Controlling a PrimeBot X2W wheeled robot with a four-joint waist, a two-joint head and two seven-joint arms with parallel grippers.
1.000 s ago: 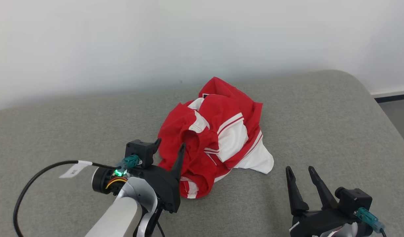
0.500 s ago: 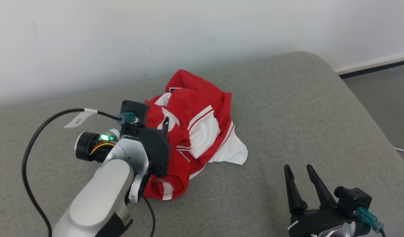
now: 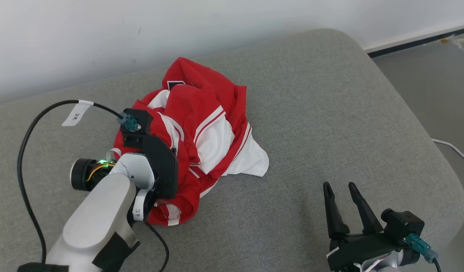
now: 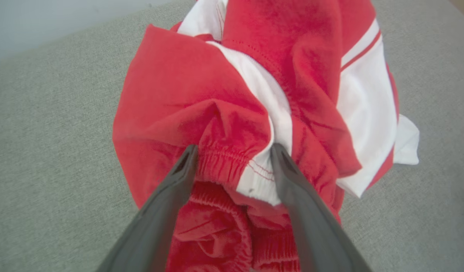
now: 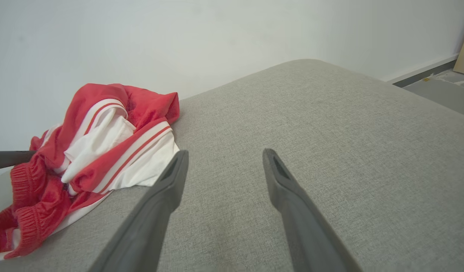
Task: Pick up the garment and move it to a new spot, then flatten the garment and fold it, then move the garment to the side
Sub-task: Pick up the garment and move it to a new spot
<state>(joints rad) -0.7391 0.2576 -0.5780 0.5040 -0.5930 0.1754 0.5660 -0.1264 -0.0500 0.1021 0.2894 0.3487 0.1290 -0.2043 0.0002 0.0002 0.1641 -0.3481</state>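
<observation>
On the cushion, both jaws spread, left astride garment; cable tag reads "3".

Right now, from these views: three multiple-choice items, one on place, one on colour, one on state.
1. Where does the crumpled red-and-white fabric garment lie?
A) on the grey upholstered cushion
B) on bare floor
C) on a wooden shelf
2. What colour are the garment's panels besides red?
A) blue
B) white
C) yellow
3. The left gripper is:
A) shut, away from the garment
B) shut on a cup
C) open, fabric between its fingers
Key: 1A, grey cushion surrounds it; 2B, white panels and stripes show; 3C, its fingers stand apart astride a red fold.
</observation>
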